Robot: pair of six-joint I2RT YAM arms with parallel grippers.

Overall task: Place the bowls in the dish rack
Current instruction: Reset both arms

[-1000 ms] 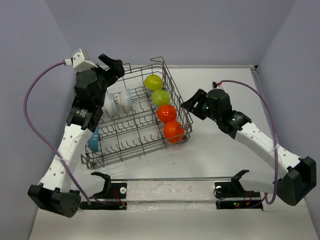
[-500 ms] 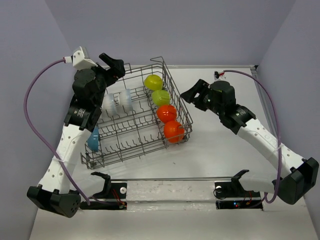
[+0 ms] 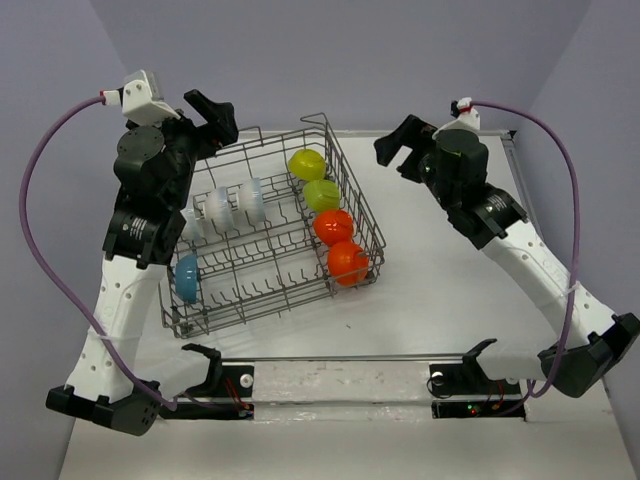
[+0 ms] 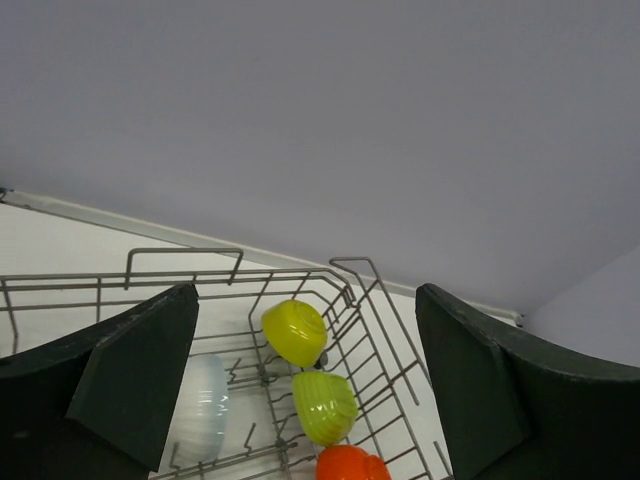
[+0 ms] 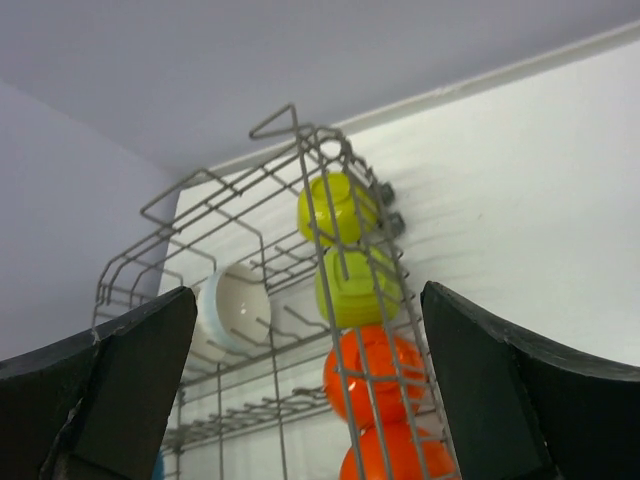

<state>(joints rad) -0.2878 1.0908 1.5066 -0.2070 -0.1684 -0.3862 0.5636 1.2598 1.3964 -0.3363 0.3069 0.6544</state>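
Bowls (image 3: 320,194) stand on edge in the rack (image 3: 262,290): two yellow-green (image 3: 305,163), two orange (image 3: 347,263), one blue (image 3: 186,280), and three white (image 3: 250,200) as far as I can tell. The yellow-green and orange line its right side, near to far. The rack sits skewed, left of the table's (image 3: 450,300) middle. My left gripper (image 3: 205,125) and right gripper (image 3: 398,145) both gape wide, empty.
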